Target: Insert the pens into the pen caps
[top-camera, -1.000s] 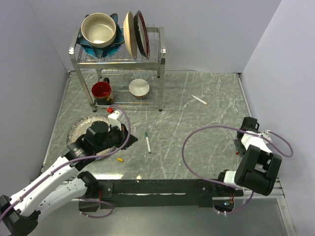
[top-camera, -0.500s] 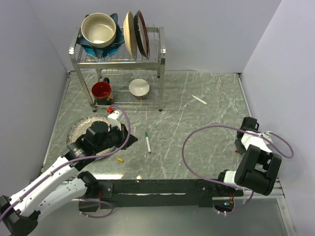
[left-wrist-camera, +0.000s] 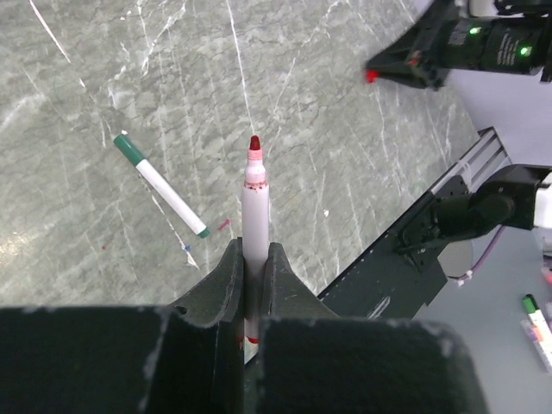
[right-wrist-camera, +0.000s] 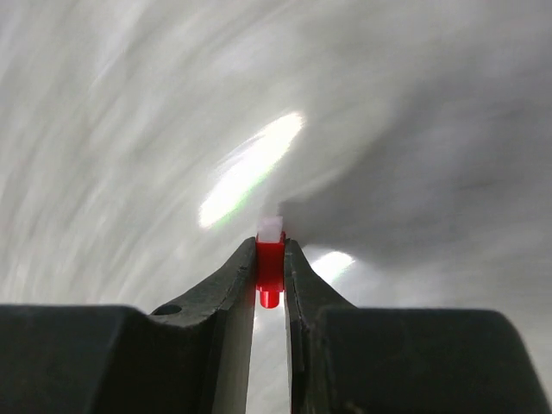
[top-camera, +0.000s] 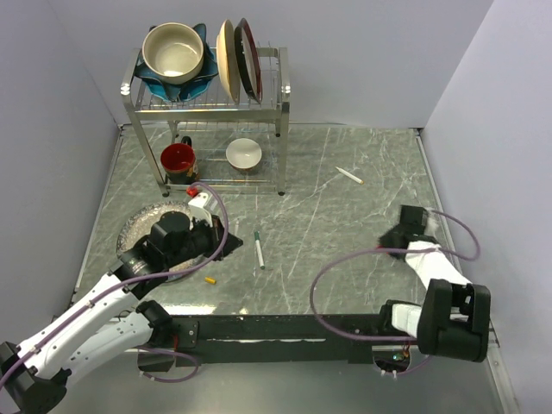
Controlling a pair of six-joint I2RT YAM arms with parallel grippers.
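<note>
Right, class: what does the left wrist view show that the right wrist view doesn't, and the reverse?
Left wrist only: the left tool gripping an uncapped red-tipped pen, and a green-capped pen lying on the table. Right wrist only: nothing further, since its background is blurred. Both: the right tool pinching the red cap, tiny and distant in the left wrist view.

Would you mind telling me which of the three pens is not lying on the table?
The red-tipped pen, clamped in the left gripper; the green-ended pen and the far white pen lie loose on the table.
</note>
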